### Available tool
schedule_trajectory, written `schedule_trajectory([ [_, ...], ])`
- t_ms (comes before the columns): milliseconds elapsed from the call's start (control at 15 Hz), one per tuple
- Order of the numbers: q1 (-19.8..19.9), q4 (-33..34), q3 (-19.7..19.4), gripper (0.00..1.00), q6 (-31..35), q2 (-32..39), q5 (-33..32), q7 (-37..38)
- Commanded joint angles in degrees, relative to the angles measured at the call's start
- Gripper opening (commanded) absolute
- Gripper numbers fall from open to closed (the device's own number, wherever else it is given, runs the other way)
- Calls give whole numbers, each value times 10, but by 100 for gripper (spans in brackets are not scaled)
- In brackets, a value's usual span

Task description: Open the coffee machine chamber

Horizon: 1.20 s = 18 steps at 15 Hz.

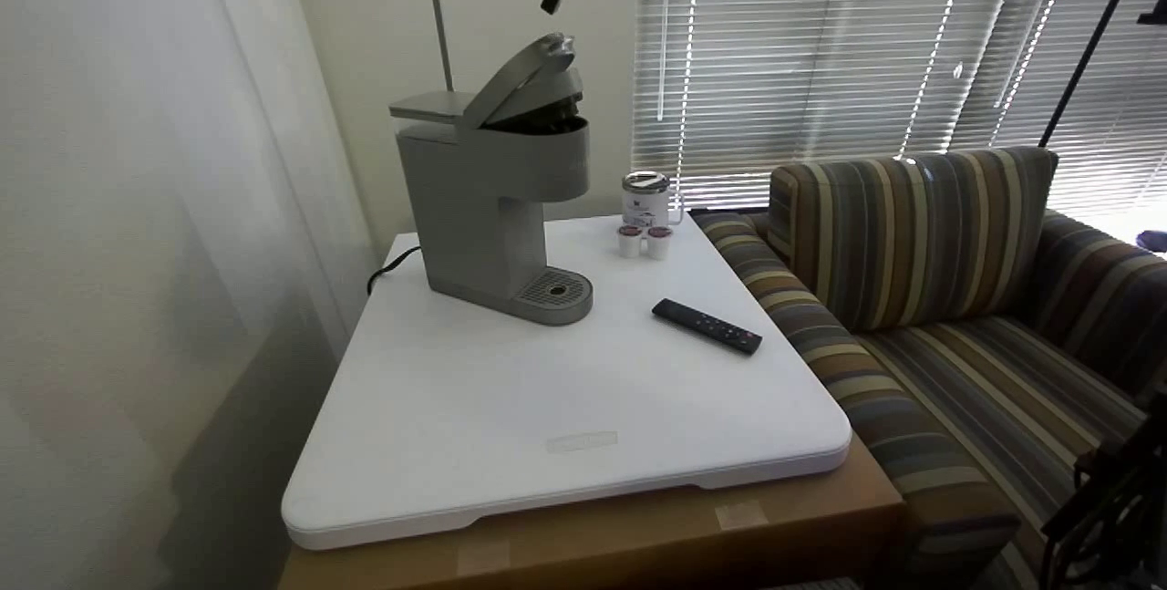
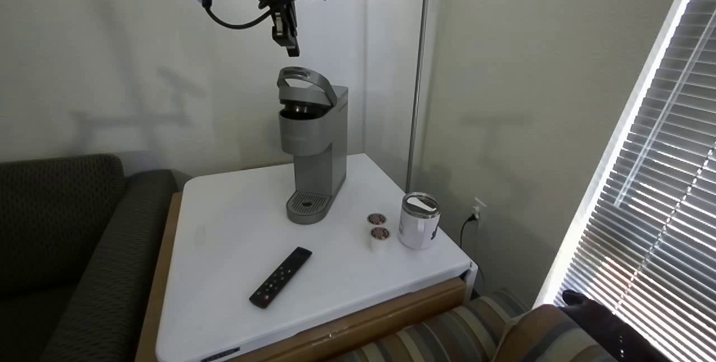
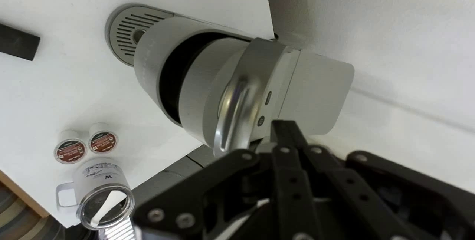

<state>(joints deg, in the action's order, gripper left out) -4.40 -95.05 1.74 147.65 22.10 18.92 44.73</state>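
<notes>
The matte grey coffee machine (image 1: 456, 207) stands upright at the back of the white table; it also shows in an exterior view (image 2: 315, 169) and in the wrist view (image 3: 315, 91). Its chamber lid (image 1: 515, 79) is tilted up, with a dark gap under its front edge. The raised lid with its handle band shows in an exterior view (image 2: 324, 83) and in the wrist view (image 3: 241, 102). My gripper (image 3: 285, 125) is shut and empty. In both exterior views its fingertips (image 1: 552, 3) (image 2: 292, 48) hang a little above the lid, apart from it.
A black remote (image 1: 707, 326) lies on the white table (image 1: 438, 426). Two small pods (image 2: 378, 233) and a white lidded mug (image 2: 418, 227) stand beside the machine. Walls are close behind the machine, with a thin pole (image 2: 418, 82). A striped armchair (image 1: 912, 243) adjoins the table.
</notes>
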Motion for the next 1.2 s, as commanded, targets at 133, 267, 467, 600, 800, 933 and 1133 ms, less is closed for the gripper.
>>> schedule_trajectory([
  [133, -5, -7, -14, 0, 9, -4, -8, 24],
  [267, -5, -8, -14, 0, 4, -8, -8, 21],
  [467, -7, -20, -17, 0, -9, -23, -20, 20],
  [600, -8, -31, -18, 0, -6, -35, -26, 21],
  [800, -8, -43, -20, 0, -9, -51, -37, 24],
  [933, -7, -51, -18, 0, -13, -62, -39, 20],
  [1133, -4, -65, -13, 33, -23, -79, -35, 17],
])
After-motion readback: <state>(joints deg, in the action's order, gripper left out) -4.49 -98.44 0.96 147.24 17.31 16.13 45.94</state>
